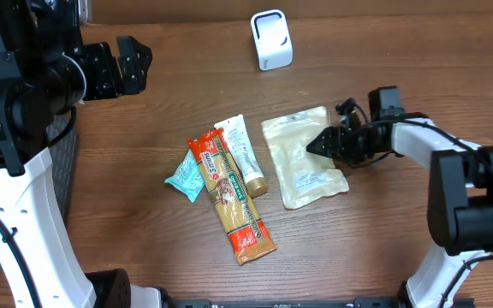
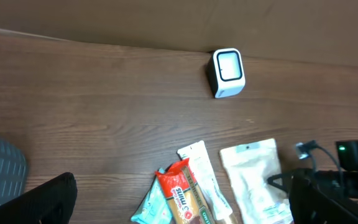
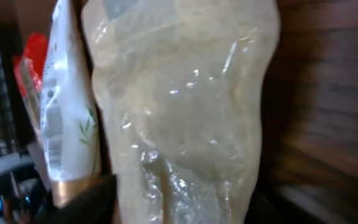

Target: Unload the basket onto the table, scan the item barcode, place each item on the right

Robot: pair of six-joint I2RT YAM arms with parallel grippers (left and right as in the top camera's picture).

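overhead: straight down, whole table point(image 1: 144, 111)
left wrist: high, facing far edge
right wrist: close on pouch point(image 3: 179, 112)
shared: pouch

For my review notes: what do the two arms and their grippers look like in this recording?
The left arm and right arm have white links joined by black joint housings. The left gripper and right gripper are black. Thin black cables loop at the right wrist beside a black box; a green light glows there.
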